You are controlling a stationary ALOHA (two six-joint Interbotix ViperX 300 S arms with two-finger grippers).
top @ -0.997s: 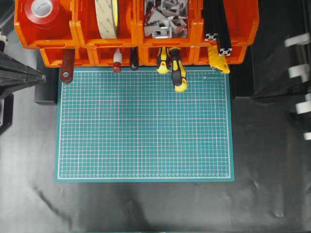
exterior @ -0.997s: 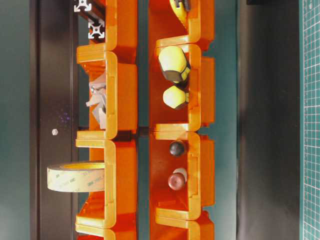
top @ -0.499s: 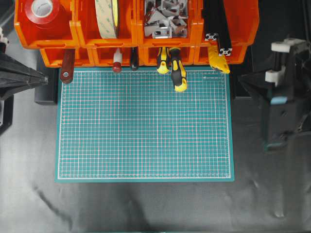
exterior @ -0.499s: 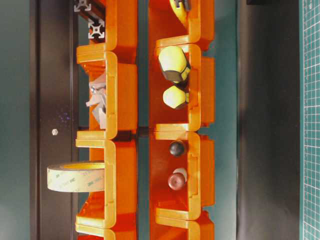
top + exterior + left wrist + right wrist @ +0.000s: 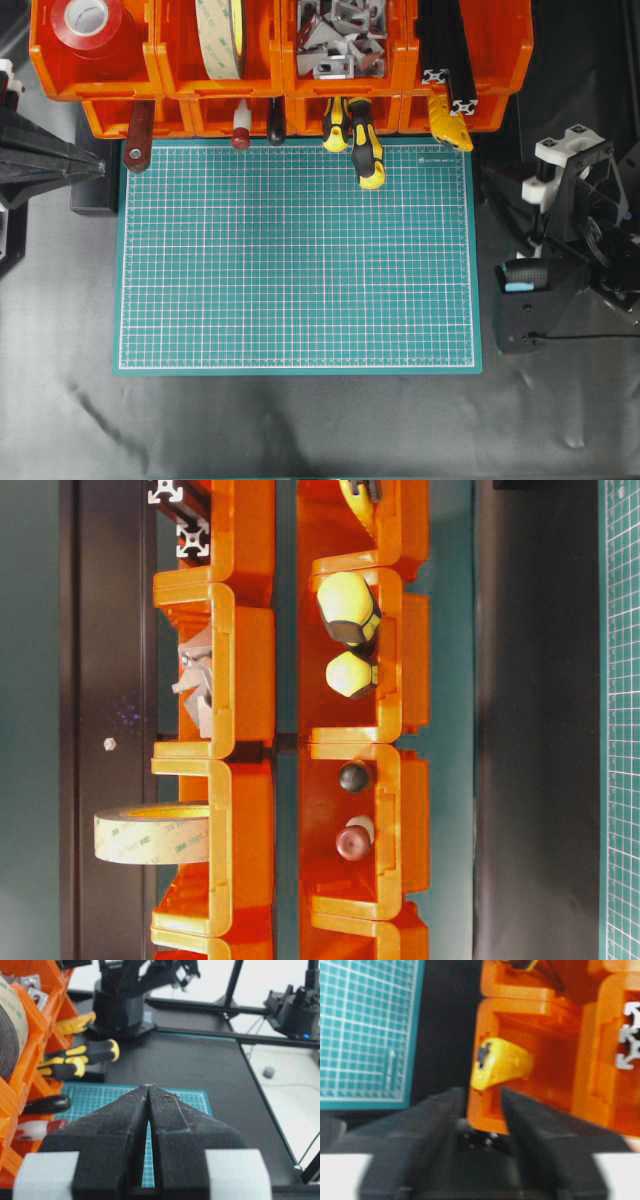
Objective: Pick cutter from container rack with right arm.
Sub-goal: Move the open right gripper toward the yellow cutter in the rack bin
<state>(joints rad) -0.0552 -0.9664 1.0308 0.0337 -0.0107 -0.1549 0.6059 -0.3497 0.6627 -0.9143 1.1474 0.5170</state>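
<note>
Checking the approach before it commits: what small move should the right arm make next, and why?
Probably ease the right gripper forward toward the cutter. Its fingers are apart, lined up with the yellow end sticking out of the orange rack, but short of it.

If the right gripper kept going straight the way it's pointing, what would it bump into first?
Probably the cutter. In the wrist view the open right gripper aims at its yellow end, which pokes out of the container rack bin. Depth is unclear, so the bin's front edge just below might come first.
</note>
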